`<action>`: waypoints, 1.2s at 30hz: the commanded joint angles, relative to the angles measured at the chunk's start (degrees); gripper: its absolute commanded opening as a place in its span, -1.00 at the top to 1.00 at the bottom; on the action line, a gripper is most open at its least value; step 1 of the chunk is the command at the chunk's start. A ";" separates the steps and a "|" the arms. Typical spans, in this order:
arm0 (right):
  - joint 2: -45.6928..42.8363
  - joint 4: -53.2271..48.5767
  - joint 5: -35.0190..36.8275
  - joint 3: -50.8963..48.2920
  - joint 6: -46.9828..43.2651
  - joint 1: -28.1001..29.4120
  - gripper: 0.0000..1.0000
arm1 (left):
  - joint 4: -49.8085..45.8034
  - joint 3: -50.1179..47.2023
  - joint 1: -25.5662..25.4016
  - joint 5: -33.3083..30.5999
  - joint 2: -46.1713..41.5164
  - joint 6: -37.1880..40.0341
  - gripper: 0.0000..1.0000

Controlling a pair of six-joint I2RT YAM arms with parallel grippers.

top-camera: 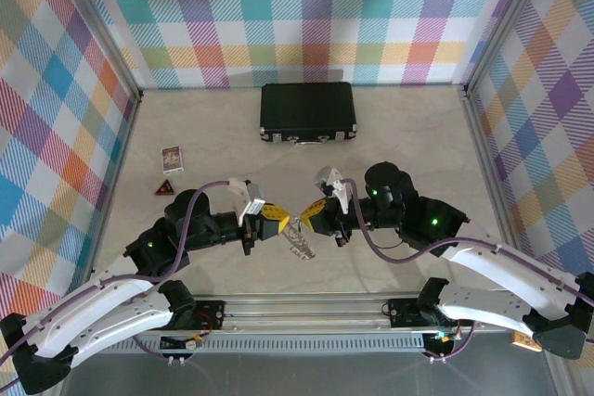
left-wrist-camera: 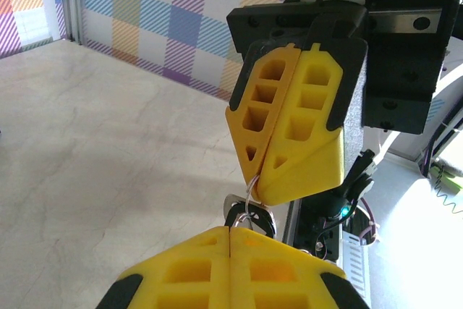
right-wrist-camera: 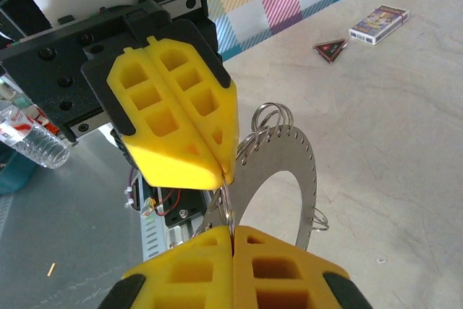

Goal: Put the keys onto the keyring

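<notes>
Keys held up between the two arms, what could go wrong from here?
1. The left fingers and right fingers are both shut on the keys with just their tips, above the table; a slip could drop them.
2. The tips almost touch, so a small move may knock them together or bend the thin metal.

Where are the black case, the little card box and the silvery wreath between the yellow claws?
black case (top-camera: 307, 110): top view, middle of its lid.
card box (right-wrist-camera: 378, 24): right wrist view, its printed top face.
silvery wreath (right-wrist-camera: 286, 153): right wrist view, upper part of its flat band.
</notes>
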 commanded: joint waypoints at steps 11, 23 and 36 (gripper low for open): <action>-0.83 0.59 -0.71 0.06 1.25 0.29 1.00 | 2.33 -0.39 -0.17 -0.27 -1.16 1.18 1.00; 0.03 0.78 -2.08 0.34 1.74 0.27 1.00 | 2.61 -0.13 -0.17 -0.20 -0.92 1.22 1.00; 0.21 0.57 -2.29 0.28 1.76 0.29 1.00 | 2.74 -0.39 -0.17 -0.44 -0.71 1.31 1.00</action>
